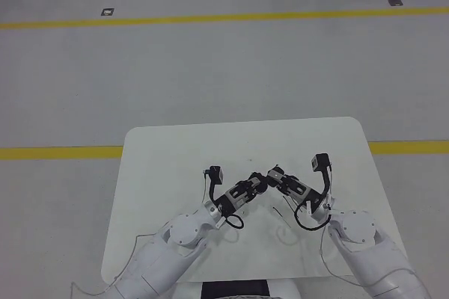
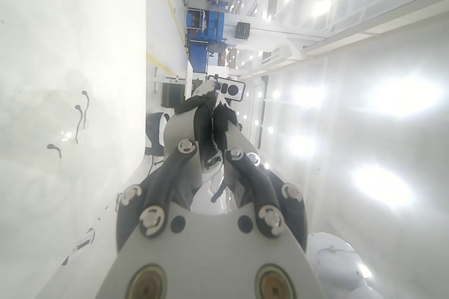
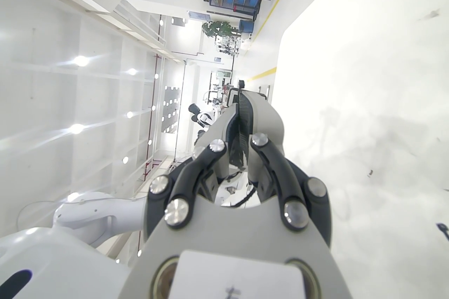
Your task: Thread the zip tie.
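Observation:
My two grippers meet tip to tip above the middle of the white table (image 1: 172,164). The left gripper (image 1: 256,184) comes in from the left and the right gripper (image 1: 274,175) from the right. In the left wrist view the left gripper (image 2: 212,104) has its black pads pressed together, its tip right at the other gripper's fingertips. In the right wrist view the right gripper (image 3: 242,100) is also shut. I cannot make out a zip tie between either pair of pads. A thin dark strip (image 1: 277,212) lies on the table under the right arm.
A few small dark tadpole-shaped marks (image 2: 80,113) show on the table surface beside the left gripper. Yellow floor lines (image 1: 52,152) run past the table. The table's far half is bare white surface.

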Controlling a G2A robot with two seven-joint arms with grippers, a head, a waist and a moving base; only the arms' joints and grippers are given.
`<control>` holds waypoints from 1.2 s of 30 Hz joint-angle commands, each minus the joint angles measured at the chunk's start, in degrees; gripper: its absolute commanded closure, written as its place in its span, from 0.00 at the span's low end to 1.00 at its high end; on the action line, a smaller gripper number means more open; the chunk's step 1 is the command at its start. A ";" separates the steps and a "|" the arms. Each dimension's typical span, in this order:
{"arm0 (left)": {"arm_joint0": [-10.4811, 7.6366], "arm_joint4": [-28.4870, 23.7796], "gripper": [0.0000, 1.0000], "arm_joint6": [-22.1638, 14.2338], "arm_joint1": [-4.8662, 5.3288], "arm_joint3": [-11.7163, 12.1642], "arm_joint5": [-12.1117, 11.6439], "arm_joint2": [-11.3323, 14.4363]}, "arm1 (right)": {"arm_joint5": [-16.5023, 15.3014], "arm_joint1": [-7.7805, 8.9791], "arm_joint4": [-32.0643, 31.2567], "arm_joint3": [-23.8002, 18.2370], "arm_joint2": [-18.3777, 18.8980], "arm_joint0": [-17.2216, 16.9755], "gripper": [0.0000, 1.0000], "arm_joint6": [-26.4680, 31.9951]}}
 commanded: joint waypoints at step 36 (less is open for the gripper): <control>3.72 1.06 1.00 -7.98 2.30 -2.46 -2.00 -6.04 | 0.98 0.11 2.06 1.27 6.03 -1.65 0.00 1.25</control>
